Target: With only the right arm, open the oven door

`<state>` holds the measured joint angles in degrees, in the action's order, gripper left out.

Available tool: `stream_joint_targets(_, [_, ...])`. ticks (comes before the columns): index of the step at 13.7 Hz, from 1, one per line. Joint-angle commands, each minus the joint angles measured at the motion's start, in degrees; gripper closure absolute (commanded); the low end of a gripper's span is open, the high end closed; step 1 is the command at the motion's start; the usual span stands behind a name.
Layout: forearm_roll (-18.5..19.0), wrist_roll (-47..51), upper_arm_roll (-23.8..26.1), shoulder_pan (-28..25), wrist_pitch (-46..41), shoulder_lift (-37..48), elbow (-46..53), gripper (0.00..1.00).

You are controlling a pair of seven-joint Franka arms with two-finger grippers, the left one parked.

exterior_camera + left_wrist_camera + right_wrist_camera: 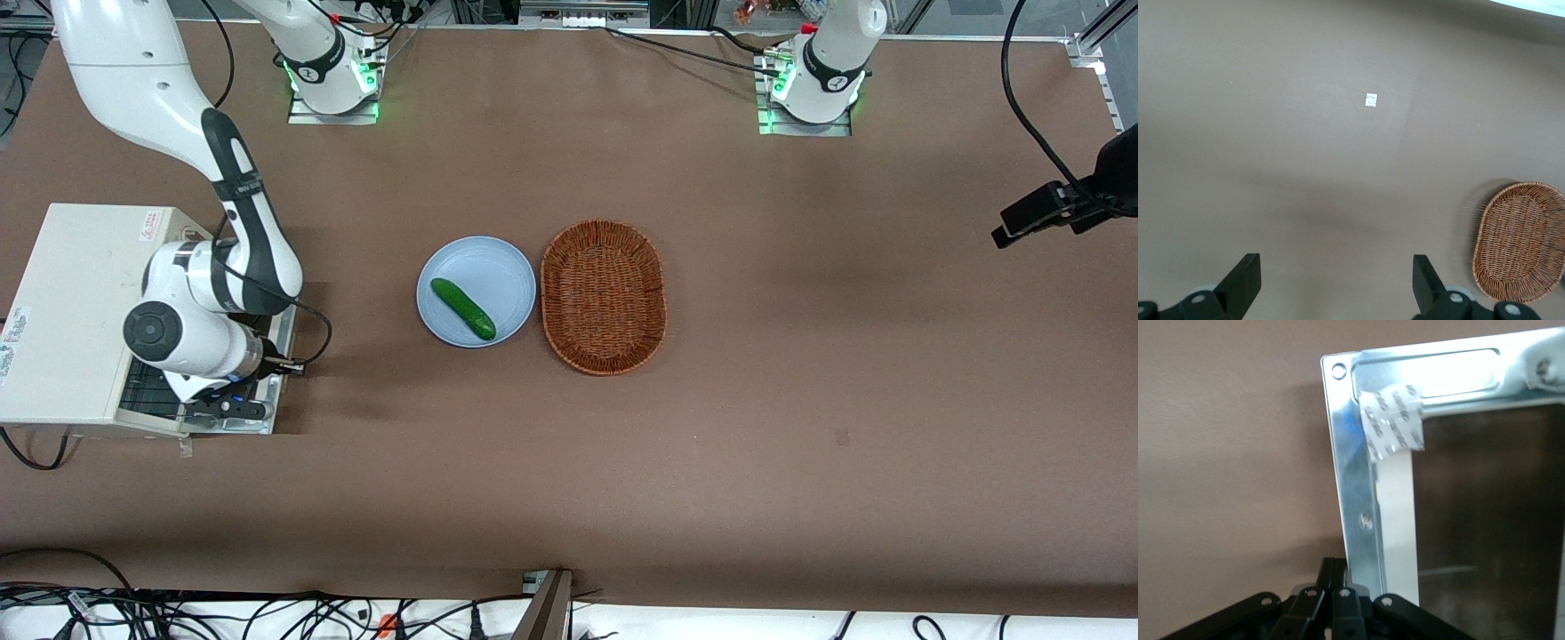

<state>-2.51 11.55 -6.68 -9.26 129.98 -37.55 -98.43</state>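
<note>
The white toaster oven (80,302) stands at the working arm's end of the table. Its oven door (263,425) is swung down and lies roughly level in front of the oven, with the wire rack (147,391) showing inside. The right arm (178,333) bends over the door, and its gripper (236,409) sits low over the door's outer edge. In the right wrist view the door's silver inner frame (1358,473) and dark glass (1485,507) lie above the brown table, with a piece of tape (1395,420) stuck on the frame. The gripper (1338,568) is shut, fingers pressed together against the frame's edge.
A blue plate (507,267) with a green cucumber (462,308) sits mid-table, next to a wicker basket (605,298) (1521,243). A black cable (316,342) loops off the right arm's wrist beside the door. The arm bases (333,71) stand along the table's back edge.
</note>
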Motion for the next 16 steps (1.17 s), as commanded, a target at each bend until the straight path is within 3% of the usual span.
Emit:
stream_joint_targets(1, [-2.58,5.65,1.40,-1.46,0.54,0.89,0.16,1.00])
stream_joint_targets(7, [-3.47,10.42,4.05,-2.08,-5.78,7.20,5.00,1.00])
stream_joint_targets(8, [-3.21,9.73,4.13,-2.08,-7.18,9.31,5.09,0.91])
stream_joint_targets(9, [-3.12,7.89,4.13,-1.99,-8.42,11.60,5.00,0.35])
stream_joint_targets(10, [-3.12,6.22,4.57,-1.82,-9.65,14.05,4.65,0.00])
stream_joint_targets(16, [-1.71,-5.11,5.01,0.73,-21.50,26.71,3.86,0.00])
